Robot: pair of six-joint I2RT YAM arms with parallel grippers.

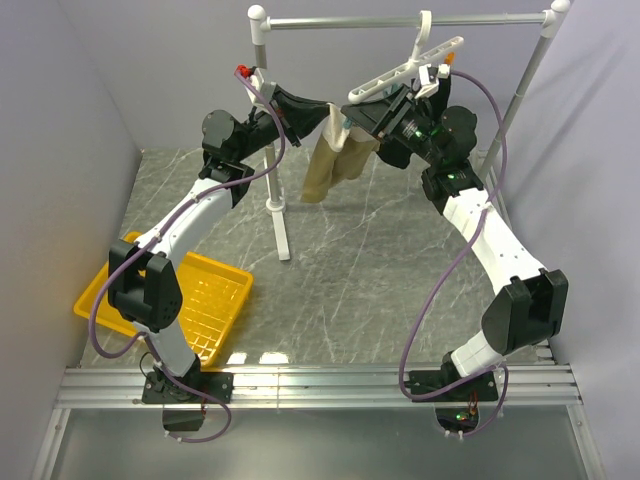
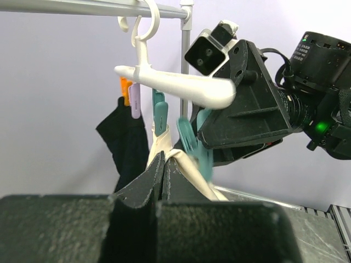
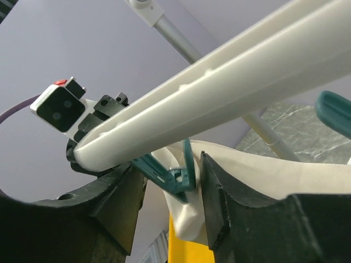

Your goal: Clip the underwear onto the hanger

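Observation:
The tan underwear (image 1: 332, 165) hangs from my left gripper (image 1: 326, 118), which is shut on its top edge; in the left wrist view the closed fingertips (image 2: 163, 158) pinch the cream fabric (image 2: 189, 167). The white hanger (image 1: 405, 68) hooks on the rail and slants down to the left. It also shows in the left wrist view (image 2: 175, 83) and the right wrist view (image 3: 230, 82). My right gripper (image 1: 368, 118) sits under the hanger's low end. In the right wrist view, my right gripper (image 3: 169, 164) has its fingers on both sides of a teal clip (image 3: 175, 176), with underwear fabric (image 3: 258, 172) against it.
The silver rail (image 1: 400, 20) spans the back, with a post (image 1: 277, 205) standing mid-table. A black garment (image 2: 129, 137) hangs from the hanger's orange (image 2: 125, 89) and purple (image 2: 135, 101) clips. Another teal clip (image 2: 159, 112) holds the underwear's other end. A yellow basket (image 1: 215, 300) lies front left.

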